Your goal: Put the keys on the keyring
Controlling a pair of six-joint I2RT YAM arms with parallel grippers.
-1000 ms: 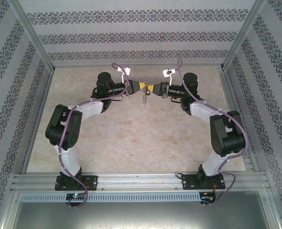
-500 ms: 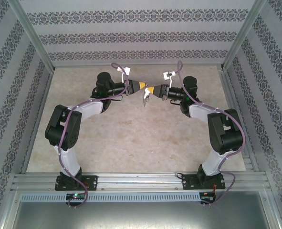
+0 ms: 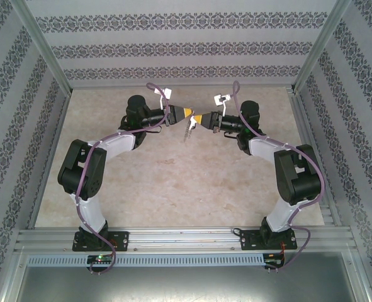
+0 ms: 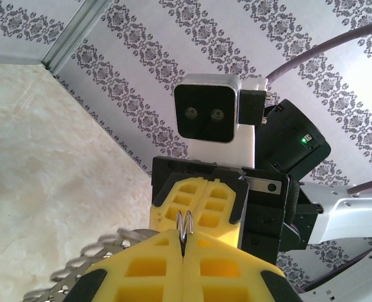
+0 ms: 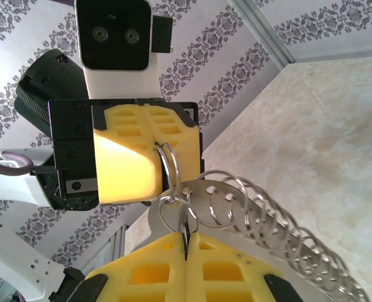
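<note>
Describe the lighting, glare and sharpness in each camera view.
Top external: soft, even light with no hard shadows; the hanging keyring is too small to resolve. Left wrist: the left gripper at the bottom edge looks slightly soft, the wallpaper behind crisp. Right wrist: a washed-out bright patch on the left gripper's yellow finger; the chain links blur toward the lower right.

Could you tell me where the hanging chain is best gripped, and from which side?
Probably its top links, close to the shut right gripper, approached level from the left: the chain hangs loose toward the table, and lower links would swing.
</note>
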